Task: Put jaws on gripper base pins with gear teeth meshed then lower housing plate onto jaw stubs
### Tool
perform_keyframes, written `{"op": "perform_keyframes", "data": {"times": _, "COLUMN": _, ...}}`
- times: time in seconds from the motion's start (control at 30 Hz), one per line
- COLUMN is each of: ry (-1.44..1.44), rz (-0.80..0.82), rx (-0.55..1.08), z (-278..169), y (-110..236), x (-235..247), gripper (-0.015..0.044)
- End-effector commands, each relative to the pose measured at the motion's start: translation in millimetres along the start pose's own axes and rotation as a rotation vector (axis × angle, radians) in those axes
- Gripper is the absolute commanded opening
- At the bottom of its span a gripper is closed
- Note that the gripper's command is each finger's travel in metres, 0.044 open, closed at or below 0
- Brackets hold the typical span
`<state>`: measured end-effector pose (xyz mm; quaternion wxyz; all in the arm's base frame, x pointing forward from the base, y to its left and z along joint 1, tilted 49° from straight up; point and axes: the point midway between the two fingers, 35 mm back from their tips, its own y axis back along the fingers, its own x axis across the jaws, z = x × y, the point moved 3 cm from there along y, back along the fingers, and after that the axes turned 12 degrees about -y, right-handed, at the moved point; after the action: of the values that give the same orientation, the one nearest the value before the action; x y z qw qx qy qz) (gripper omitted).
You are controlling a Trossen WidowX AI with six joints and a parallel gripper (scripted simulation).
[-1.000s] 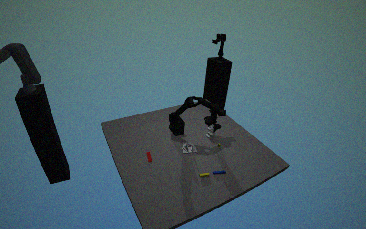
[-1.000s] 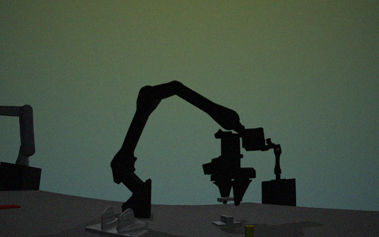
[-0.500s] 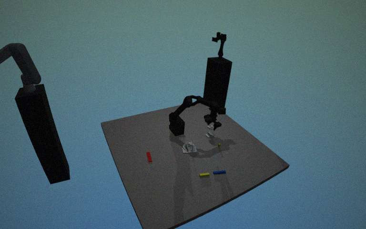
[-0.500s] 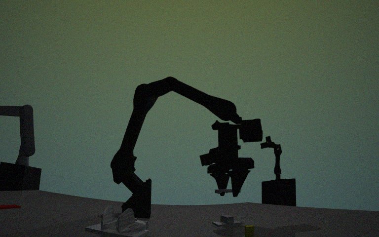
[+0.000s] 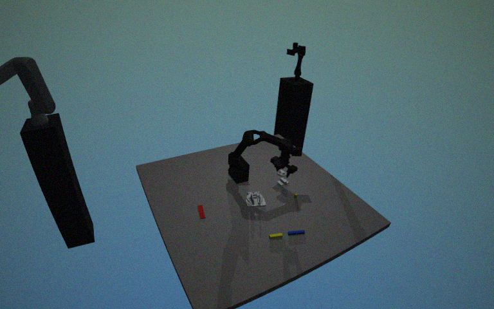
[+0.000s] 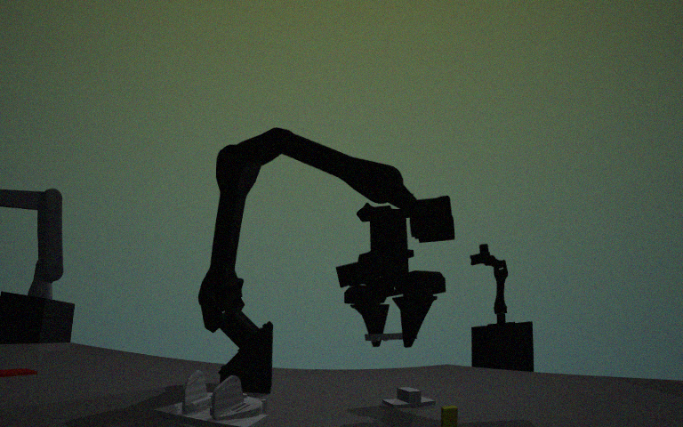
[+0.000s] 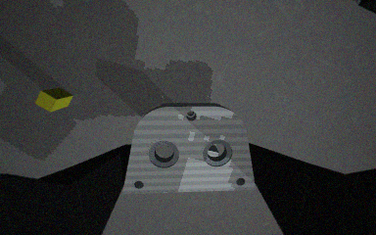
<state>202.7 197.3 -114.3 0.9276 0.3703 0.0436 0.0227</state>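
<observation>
One housing plate (image 5: 282, 172) (image 6: 390, 336) (image 7: 191, 168), with two ringed holes, is clamped between the gripper's (image 5: 283, 171) (image 6: 391, 342) (image 7: 188, 164) two fingers, raised above the table (image 5: 174, 189) (image 6: 322, 382) (image 7: 304, 88). Below them sits one pale stepped block (image 5: 283, 181) (image 6: 408, 396); well to one side, one gripper base (image 5: 255, 199) (image 6: 216, 402) carries two upright jaws.
</observation>
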Motion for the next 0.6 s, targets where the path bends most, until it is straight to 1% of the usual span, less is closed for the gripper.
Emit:
{"op": "perform_keyframes", "data": {"times": 0.0, "ry": 0.05, "rz": 0.003, "rx": 0.0, "z": 12, "y": 3, "x": 3, "gripper": 0.0351}}
{"op": "perform_keyframes", "data": {"times": 0.57, "ry": 0.284, "rz": 0.006, "rx": 0.003, "z": 66, "y": 8, "x": 16, "gripper": 0.0351}}
